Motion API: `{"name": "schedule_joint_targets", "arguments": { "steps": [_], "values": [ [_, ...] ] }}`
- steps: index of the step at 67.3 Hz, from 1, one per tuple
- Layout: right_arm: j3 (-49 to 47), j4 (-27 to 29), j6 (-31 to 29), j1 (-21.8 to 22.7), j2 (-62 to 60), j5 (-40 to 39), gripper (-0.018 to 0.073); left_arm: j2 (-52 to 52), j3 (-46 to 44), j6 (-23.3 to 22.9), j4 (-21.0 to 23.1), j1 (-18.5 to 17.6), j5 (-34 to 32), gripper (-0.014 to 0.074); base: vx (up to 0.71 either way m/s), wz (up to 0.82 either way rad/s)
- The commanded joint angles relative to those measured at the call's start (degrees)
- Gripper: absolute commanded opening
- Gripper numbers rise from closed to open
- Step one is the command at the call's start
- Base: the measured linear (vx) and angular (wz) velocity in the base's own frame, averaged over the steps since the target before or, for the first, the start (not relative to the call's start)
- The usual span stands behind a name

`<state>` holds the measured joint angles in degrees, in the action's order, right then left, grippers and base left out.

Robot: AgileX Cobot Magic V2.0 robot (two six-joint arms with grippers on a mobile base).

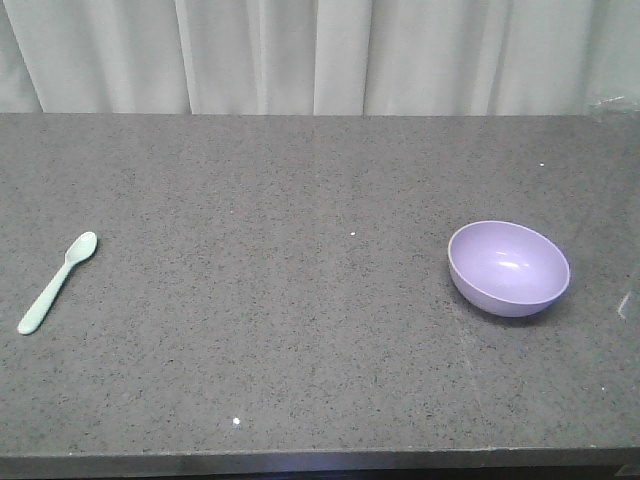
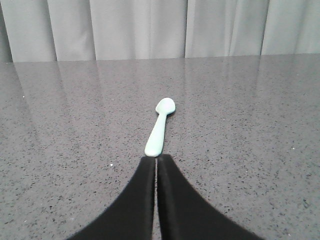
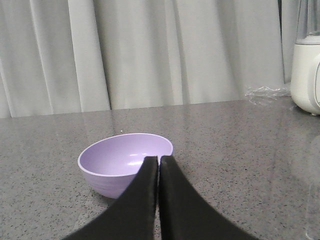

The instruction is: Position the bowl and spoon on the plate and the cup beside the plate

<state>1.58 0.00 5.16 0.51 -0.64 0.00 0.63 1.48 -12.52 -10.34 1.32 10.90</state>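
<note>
Bowl [image 1: 508, 268] and spoon [image 1: 58, 282] lie unarranged; I judge no pick has begun.
The bowl sits at 3 o'clock on the counter [image 1: 300, 330], the spoon at 9 o'clock, well apart; plate and cup are out of view. The right gripper [image 3: 159, 159] faces the bowl at 12 o'clock and the left gripper [image 2: 156, 160] faces the spoon, both pressed closed and empty. Either needs its 2 fingers parted first.
</note>
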Motion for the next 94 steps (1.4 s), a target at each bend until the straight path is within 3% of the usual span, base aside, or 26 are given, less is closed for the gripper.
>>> {"name": "schedule_joint_targets", "arguments": {
  "steps": [1, 21, 32, 45, 55, 65, 69, 73, 81, 86, 94],
  "values": [
    [0.2, 0.0, -0.4, 0.1, -0.6, -3.9, -0.0006, 0.8, -0.5, -0.6, 0.0, 0.0, -4.2, -0.0006, 0.00, 0.00],
    [0.2, 2.6, -0.4, 0.1, -0.6, -4.4, -0.0006, 0.8, -0.5, -0.6, 0.0, 0.0, -4.2, -0.0006, 0.00, 0.00],
    [0.2, 13.3, 2.6, 0.1, -0.6, -6.5, -0.0006, 0.8, -0.5, -1.0, 0.1, 0.0, -7.4, -0.0006, 0.00, 0.00],
    [0.2, 20.7, 2.6, 0.1, -0.6, -6.2, -0.0006, 0.8, -0.5, -10.1, 7.5, 0.0, -17.7, -0.0006, 0.00, 0.00],
    [0.1, 20.8, 2.6, -0.1, -0.6, -4.8, -0.0006, 0.8, -1.1, -12.9, 11.3, 0.0, -22.1, -0.0006, 0.00, 0.00],
    [-4.7, 20.5, 2.1, -0.1, -0.2, 0.7, -0.0006, 0.8, -2.3, -18.8, 14.6, 0.0, -26.1, -0.0006, 0.00, 0.00],
    [-9.2, 19.5, 0.1, -0.1, 1.1, 3.3, -0.0005, 0.8, -5.7, -19.2, 13.9, 0.0, -24.0, -0.0003, 0.00, 0.01],
    [-15.6, 17.5, -4.2, -0.1, 3.6, 6.2, -0.0001, 0.2, -11.8, -19.0, 10.3, 0.0, -18.4, 0.0000, 0.00, 0.01],
    [-27.8, 16.8, -14.9, -0.1, 12.4, 11.5, 0.0046, -5.8, -26.2, -15.3, 0.7, 0.0, -0.9, 0.0039, 0.01, -0.01],
    [-33.4, 17.9, -19.3, -0.1, 19.0, 13.8, 0.0123, -12.3, -34.4, -9.5, -1.4, -0.2, 8.7, 0.0094, 0.00, 0.00],
    [-37.9, 21.3, -20.1, -0.1, 26.7, 12.6, 0.0329, -22.9, -45.6, -0.7, 0.1, -0.7, 22.8, 0.0228, 0.00, 0.00]
  ]
}}
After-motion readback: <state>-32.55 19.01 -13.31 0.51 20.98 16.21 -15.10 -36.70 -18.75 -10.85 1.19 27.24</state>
